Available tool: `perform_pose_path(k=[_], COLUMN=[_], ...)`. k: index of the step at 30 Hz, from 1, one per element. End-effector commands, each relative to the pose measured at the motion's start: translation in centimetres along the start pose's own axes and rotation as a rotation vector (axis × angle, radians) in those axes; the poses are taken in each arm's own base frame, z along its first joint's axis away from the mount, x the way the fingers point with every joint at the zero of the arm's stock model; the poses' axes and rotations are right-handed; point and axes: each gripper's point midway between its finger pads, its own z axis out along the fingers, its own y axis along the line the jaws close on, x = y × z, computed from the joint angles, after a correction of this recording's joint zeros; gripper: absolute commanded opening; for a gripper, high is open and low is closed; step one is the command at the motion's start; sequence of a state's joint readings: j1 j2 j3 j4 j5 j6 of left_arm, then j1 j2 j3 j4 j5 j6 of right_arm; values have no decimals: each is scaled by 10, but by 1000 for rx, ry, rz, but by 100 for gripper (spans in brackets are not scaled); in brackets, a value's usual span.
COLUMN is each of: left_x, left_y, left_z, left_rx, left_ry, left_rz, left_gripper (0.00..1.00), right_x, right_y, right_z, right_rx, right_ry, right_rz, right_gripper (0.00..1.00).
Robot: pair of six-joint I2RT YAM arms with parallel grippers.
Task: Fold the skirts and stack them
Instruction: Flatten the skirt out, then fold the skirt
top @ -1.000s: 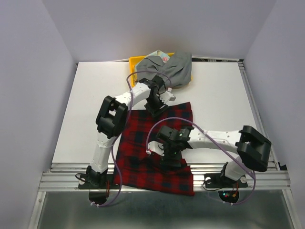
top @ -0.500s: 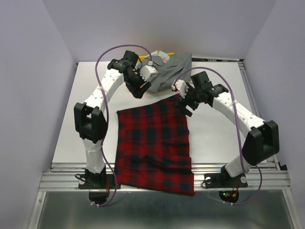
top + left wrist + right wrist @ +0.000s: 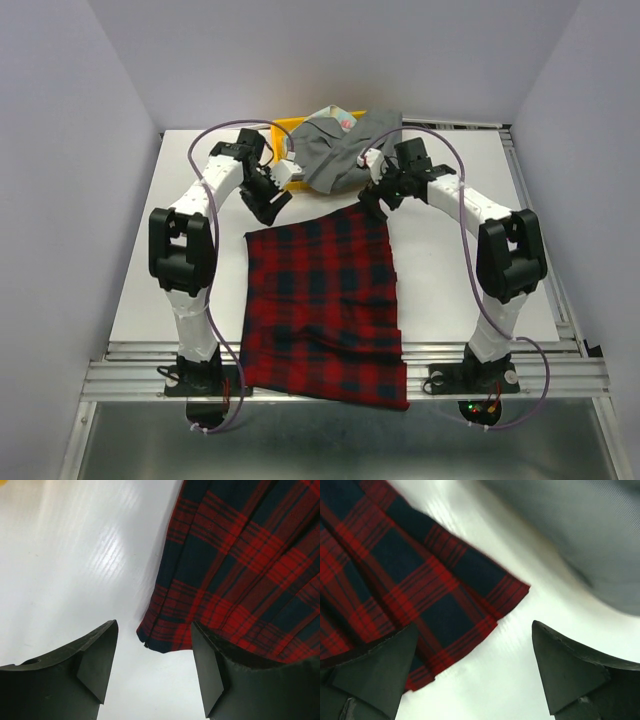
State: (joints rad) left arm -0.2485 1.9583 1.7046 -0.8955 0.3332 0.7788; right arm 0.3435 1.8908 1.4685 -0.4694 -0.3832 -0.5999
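White table surface (image 3: 450, 260) lies under my jaws, both open and empty. One far corner of the red-and-black plaid cloth skirt (image 3: 320, 300) sits between each pair, left gripper (image 3: 154, 630) and right gripper (image 3: 475, 627). For a neat fold, I should pinch both corners equally deep.

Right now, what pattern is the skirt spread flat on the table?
Red-and-black plaid skirt; clearest from the top external view.

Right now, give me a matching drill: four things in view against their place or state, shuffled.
1. red-and-black plaid cloth skirt
2. plain grey cloth skirt
3. yellow plastic tray
4. left end effector

a. draped over the tray
b. open, above the plaid skirt's far left corner
c. spread flat on the white table
d. mostly under cloth, far edge

Pairs: 1-c, 2-a, 3-d, 4-b
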Motion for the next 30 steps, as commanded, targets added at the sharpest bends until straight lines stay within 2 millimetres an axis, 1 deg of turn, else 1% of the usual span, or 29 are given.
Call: perform_pose_path(k=[1, 2, 3, 4, 5, 6, 7, 8, 10, 14, 15, 17, 18, 20, 21, 22, 23, 24, 25, 26, 28, 29, 30], left_x=[-6, -4, -3, -2, -1, 0, 1, 1, 4, 7, 6, 8, 9, 12, 14, 15, 19, 20, 21, 26, 32, 36, 36], left_y=[0, 1, 2, 3, 3, 4, 5, 6, 8, 12, 13, 14, 16, 19, 22, 24, 25, 28, 29, 28, 24, 21, 24], left_z=[-16, -14, -13, -13, -10, -9, -8, -7, -5, 0, 1, 4, 3, 4, 4, 5, 8, 11, 13, 19, 28, 31, 34], left_rx=[-17, -10, -7, -5, 3, 6, 9, 9, 10, 12, 11, 13, 7, 5, 0, -3, -6, -17, -24, -14, 6, 15, 5], left_ry=[-56, -56, -56, -55, -51, -53, -54, -55, -53, -52, -56, -53, -56, -51, -53, -52, -40, -41, -39, -26, -18, -8, -14], left_rz=[52, 48, 47, 45, 41, 38, 36, 33, 26, 15, 13, 7, 1, -6, -12, -13, -18, -16, -13, -11, 30, 40, 51], left_gripper=[71, 71, 71, 71, 71, 71, 71, 71, 71, 71, 71, 71, 71, 71, 71, 71, 71, 71, 71, 71, 71, 71, 71], right_x=[-47, -51, -46, -46, -50, -48, -39, -41, -32, -22, -15, -6, 5, 18, 28, 30, 40, 44, 45, 47, 49, 48, 47], right_y=[-1, -1, 1, 1, -1, 1, 4, 4, 7, 6, 6, 7, 10, 16, 23, 24, 30, 32, 33, 33, 33, 33, 31], right_z=[-3, -2, 5, 8, 10, 14, 24, 26, 38, 53, 60, 69, 74, 77, 77, 77, 75, 73, 70, 69, 66, 65, 64], right_rx=[-22, -38, -59, -64, -75, -94, -122, -137, -165, -178, -184, -189, -206, -239, -269, -271, -294, -299, -298, -298, -293, -293, -286], right_ry=[-198, -211, -202, -201, -209, -202, -179, -186, -170, -160, -150, -136, -111, -78, -47, -46, -19, -8, -4, 1, 14, 14, 17], right_rz=[-125, -161, -161, -168, -194, -190, -176, -186, -179, -197, -195, -206, -202, -225, -214, -228, -232, -232, -239, -243, -250, -253, -257], right_gripper=[100, 100, 100, 100, 100, 100, 100, 100, 100, 100, 100, 100, 100, 100, 96, 91, 83, 71, 67, 63, 51, 48, 46])
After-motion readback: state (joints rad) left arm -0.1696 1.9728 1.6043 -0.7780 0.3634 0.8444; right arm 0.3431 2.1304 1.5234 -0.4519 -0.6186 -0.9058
